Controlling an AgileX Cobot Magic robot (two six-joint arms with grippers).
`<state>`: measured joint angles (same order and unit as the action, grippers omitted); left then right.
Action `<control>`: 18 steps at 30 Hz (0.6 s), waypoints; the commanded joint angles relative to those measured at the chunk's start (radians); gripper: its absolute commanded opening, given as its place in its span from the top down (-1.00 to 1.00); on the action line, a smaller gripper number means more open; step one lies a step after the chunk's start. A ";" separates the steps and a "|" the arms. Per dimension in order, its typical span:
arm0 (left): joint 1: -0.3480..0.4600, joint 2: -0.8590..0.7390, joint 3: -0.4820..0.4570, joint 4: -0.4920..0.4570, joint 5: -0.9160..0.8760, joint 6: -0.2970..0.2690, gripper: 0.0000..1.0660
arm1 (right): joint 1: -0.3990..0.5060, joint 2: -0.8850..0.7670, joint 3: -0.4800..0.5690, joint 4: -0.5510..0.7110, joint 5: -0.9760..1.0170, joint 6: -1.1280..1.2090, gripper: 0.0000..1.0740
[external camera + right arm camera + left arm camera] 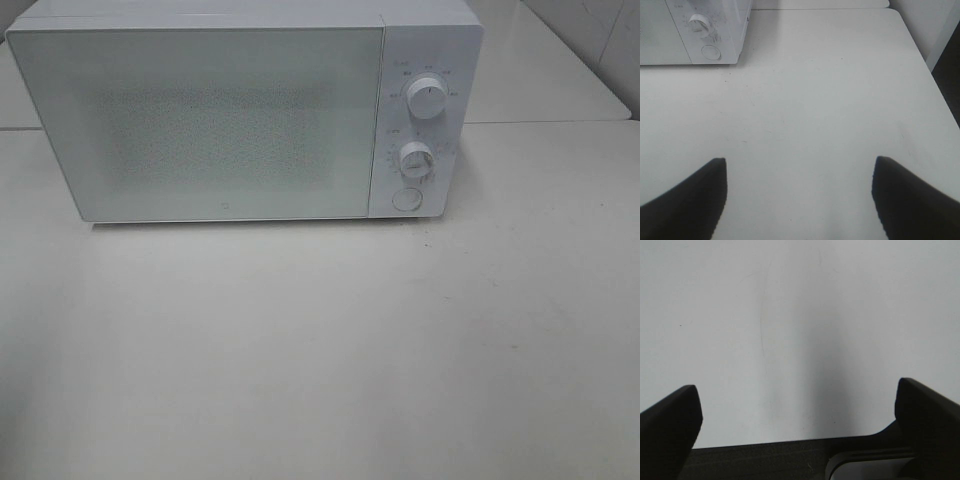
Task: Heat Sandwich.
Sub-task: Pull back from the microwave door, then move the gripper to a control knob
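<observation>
The white microwave (220, 120) stands at the back of the table with its door shut; its corner also shows in the right wrist view (695, 30). It has two knobs (427, 98) and a round button (406, 198) on its right panel. The sandwich is hidden or out of view. No arm shows in the exterior high view. My left gripper (797, 415) is open and empty above bare white table. My right gripper (800, 192) is open and empty above the table, to the right of and in front of the microwave.
The white table (320, 350) stretches in front of the microwave. A second table (560, 70) adjoins behind on the right. In the right wrist view the table's right edge (935, 85) drops to a dark floor beside a wall.
</observation>
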<state>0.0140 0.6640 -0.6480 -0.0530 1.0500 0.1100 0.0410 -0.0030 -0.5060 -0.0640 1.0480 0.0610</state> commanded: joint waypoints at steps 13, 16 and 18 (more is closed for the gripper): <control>0.004 -0.340 0.152 0.004 -0.021 -0.071 -0.95 | -0.007 -0.027 0.001 -0.006 -0.010 -0.003 -0.42; 0.004 -0.413 0.152 -0.004 -0.021 -0.074 -0.95 | -0.007 -0.027 0.001 -0.006 -0.010 -0.003 -0.42; 0.004 -0.424 0.152 -0.004 -0.021 -0.074 -0.95 | -0.007 -0.027 0.001 -0.006 -0.010 -0.003 -0.42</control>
<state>0.0140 0.2630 -0.4990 -0.0480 1.0410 0.0480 0.0410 -0.0030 -0.5060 -0.0640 1.0480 0.0610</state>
